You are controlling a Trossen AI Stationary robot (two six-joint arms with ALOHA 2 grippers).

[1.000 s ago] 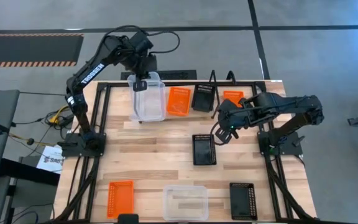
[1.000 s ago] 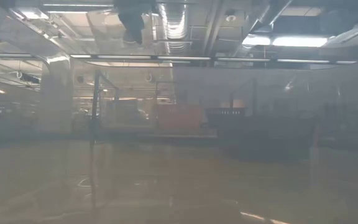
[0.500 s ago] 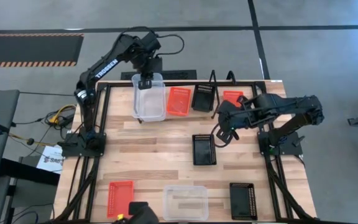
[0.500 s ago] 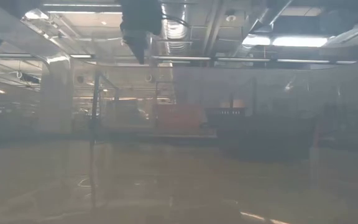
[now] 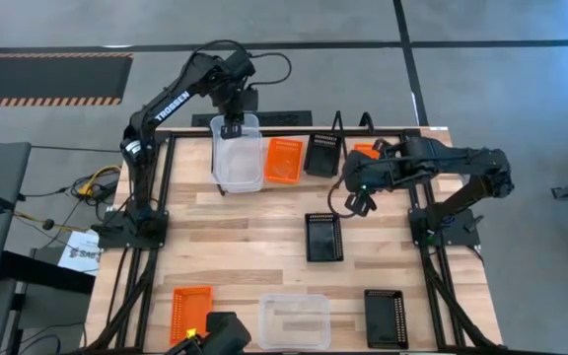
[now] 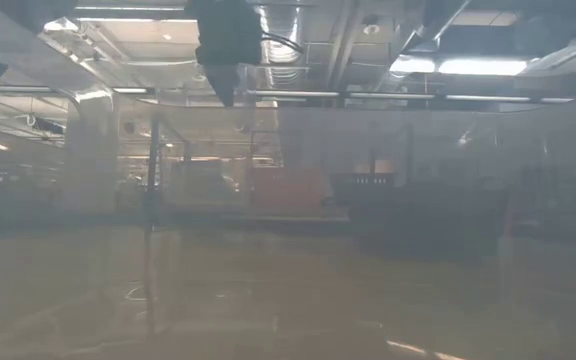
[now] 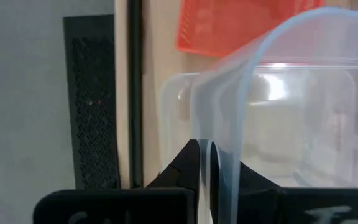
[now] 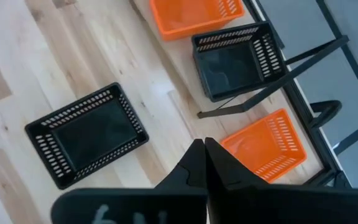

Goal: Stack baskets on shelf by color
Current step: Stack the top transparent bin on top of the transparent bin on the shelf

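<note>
My left gripper point(image 5: 231, 128) is shut on a clear basket point(image 5: 237, 158) over the left end of the shelf point(image 5: 294, 185) at the table's far edge. To its right on the shelf stand an orange basket point(image 5: 284, 160), a black basket point(image 5: 321, 155) and another orange basket point(image 8: 263, 146), half hidden under my right arm in the high view. My right gripper point(image 8: 204, 152) hangs shut and empty between the shelf and a black basket point(image 5: 323, 237) lying mid-table. An orange point(image 5: 190, 311), a clear point(image 5: 294, 320) and a black basket point(image 5: 386, 318) lie along the near edge. My left gripper pinches the rim of the clear basket's far short wall point(image 7: 219, 134) between its two fingers, one finger on each side of the wall. The fingers come from above, pointing steeply down. The basket stretches toward the table's near side; I cannot tell whether its bottom rests on the shelf.
Black wire uprights point(image 5: 338, 123) of the shelf rise between the black and the right orange basket; a slanting wire point(image 8: 272, 87) crosses beside them. A dark object point(image 5: 227, 333) shows at the near edge. Bare wood lies mid-table on the left. The low view is hazy.
My left gripper has gone down and a little toward the far right with the clear basket, which has sunk over the shelf's left end. My right hand has rolled about its own axis and drifted slightly toward the far edge, still empty.
</note>
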